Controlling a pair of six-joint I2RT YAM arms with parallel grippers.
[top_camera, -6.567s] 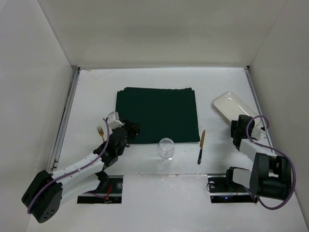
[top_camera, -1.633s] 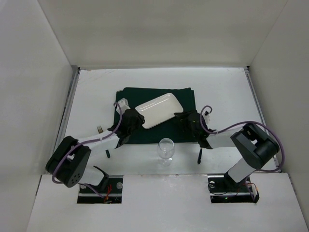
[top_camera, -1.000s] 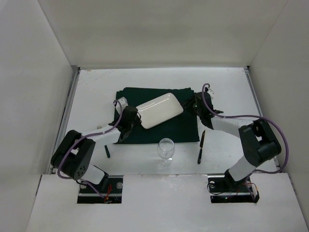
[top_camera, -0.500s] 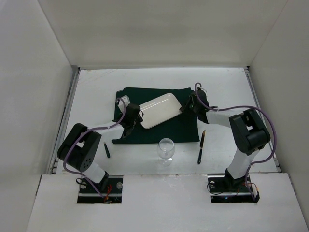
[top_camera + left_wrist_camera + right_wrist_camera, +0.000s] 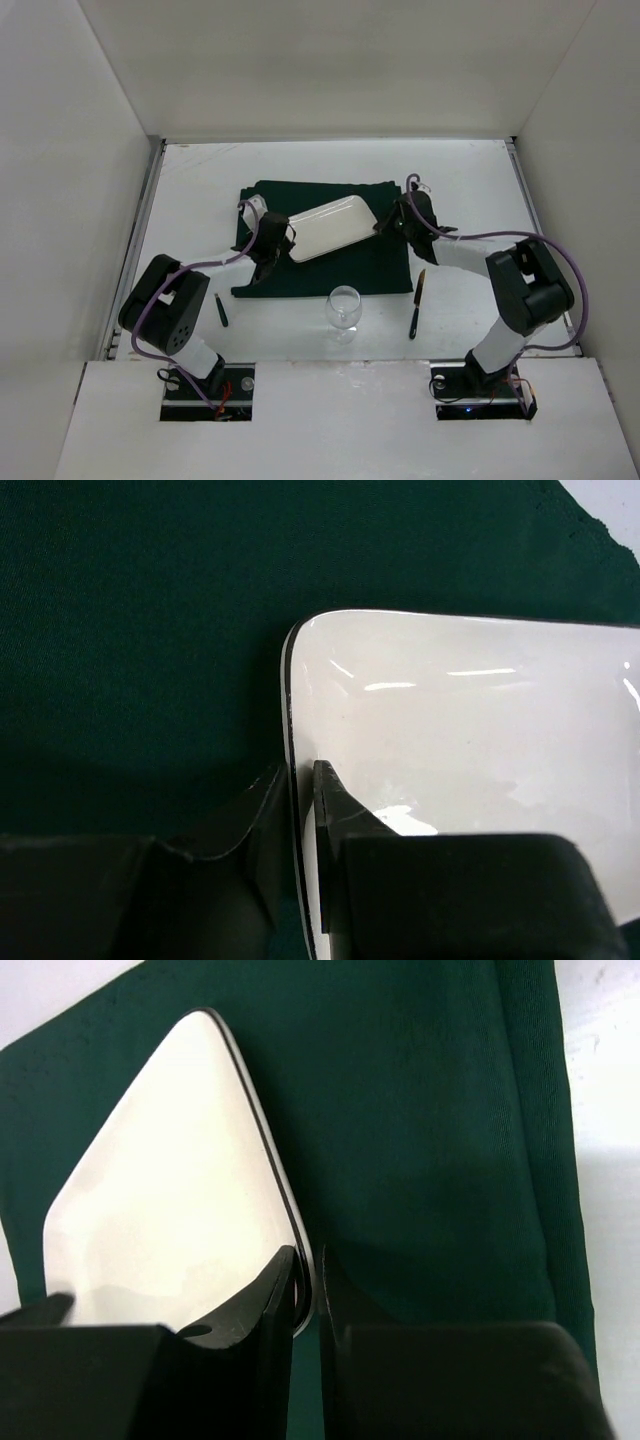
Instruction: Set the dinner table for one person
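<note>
Well, my left gripper [image 5: 300, 785] is pinched on one short rim of the white plate [image 5: 460, 720], one finger outside the edge and one inside it. My right gripper [image 5: 305, 1270] is clamped the same way on the opposite short rim, so the plate is shared between my two arms. It sits over the far half of the dark green cloth [image 5: 350, 268], skewed, with its long sides at an angle to the cloth's edges. I cannot tell whether its base is touching the fabric or hanging just above it. The cloth lies in the middle of the dinner table [image 5: 460, 170], and its near left corner looks pulled out of line. Just off its near edge a wine glass [image 5: 344, 305] stands upright, and a knife [image 5: 415, 305] lies on the bare top beside the near right corner. As I judge it, the step in hand is seating the plate squarely on the cloth. To do that well, both wrists should turn as one and stay level, so neither rim twists in its grip. Next I should lower the plate flat, let go on both sides together, and back each finger straight outward. The outer fingers sit close to the fabric, so a sideways drag could ruck it further.
</note>
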